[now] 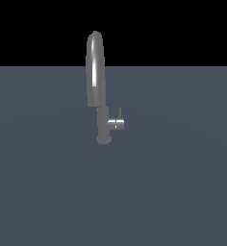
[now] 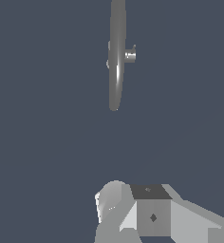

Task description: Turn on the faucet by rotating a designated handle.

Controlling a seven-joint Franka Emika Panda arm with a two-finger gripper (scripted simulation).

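The faucet stands upright near the middle of the desk, its handle jutting toward 3 o'clock in the exterior view, pin pointing up, seemingly unturned. The pincer sits well apart from it; whether spread or pressed together cannot be told.

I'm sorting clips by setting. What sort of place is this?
Not a real room: it looks like a bare simulated test scene. A lone grey faucet with a side handle stands on a flat, featureless blue-grey floor under a black void, with no sink, walls or furniture.
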